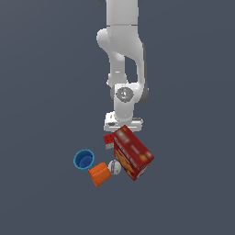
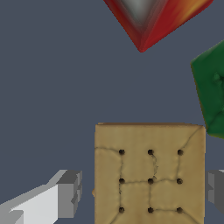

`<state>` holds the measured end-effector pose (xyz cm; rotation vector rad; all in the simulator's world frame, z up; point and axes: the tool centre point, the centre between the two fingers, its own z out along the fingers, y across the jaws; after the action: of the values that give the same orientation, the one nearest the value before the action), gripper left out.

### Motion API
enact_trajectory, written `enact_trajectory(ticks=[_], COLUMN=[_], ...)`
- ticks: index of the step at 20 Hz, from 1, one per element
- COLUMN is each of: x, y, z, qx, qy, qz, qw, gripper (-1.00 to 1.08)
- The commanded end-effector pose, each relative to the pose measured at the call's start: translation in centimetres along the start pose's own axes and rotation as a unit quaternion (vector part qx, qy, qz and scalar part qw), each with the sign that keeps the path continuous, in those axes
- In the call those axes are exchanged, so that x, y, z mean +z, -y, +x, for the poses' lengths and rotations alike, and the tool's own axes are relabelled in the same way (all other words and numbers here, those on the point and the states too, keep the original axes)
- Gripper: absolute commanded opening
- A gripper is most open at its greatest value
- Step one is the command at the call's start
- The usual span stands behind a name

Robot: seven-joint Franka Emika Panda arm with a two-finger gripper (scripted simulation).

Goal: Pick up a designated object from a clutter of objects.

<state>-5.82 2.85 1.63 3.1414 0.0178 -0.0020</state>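
Nearest to the exterior view sits the orange ribbed cup (image 1: 99, 175), tipped on its side, with the pale ball (image 1: 114, 167) touching it on the exterior view's right. Just beyond and to the exterior view's left stands the blue cup (image 1: 84, 159), its mouth open upward. The large red box (image 1: 132, 152) lies tilted beside the ball, the biggest thing in the huddle, and the tiny red dotted cube (image 1: 109, 140) rests against its far left edge.

Farther back still, the white arm comes straight down and its hand ends right behind the red box, so from the exterior view the fingertips are hidden.

The wrist view fills that in. The tan-brown block (image 2: 150, 174) lies directly under the hand, its cracked upper face marked with a grid of nine dark dots. The gripper (image 2: 144, 192) straddles it: one grey finger (image 2: 70, 192) stands a little clear of one side of the block, and the other finger (image 2: 216, 191) shows at the picture's edge just off the opposite side. The jaws are spread wide, not pressing on the block. Past the block, a corner of the red box (image 2: 151, 19) pokes into the wrist view, and a dark green object (image 2: 212, 94) lies right against the block's far right corner.
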Motion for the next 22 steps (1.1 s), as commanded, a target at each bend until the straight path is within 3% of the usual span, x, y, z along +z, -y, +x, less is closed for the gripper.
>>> enact_trajectory(ticks=[1,3,4,22], x=[0.5,0.6,0.6,-1.1], y=[0.0,0.0,0.0,-0.1], z=[0.0,0.0,0.0,0.3], qx=[0.000,0.000,0.000,0.000], qy=[-0.001,-0.001,-0.001,-0.001], qz=[0.000,0.000,0.000,0.000], qw=[1.0000,1.0000,1.0000,1.0000], gripper=[1.00,1.00,-1.00,-1.00])
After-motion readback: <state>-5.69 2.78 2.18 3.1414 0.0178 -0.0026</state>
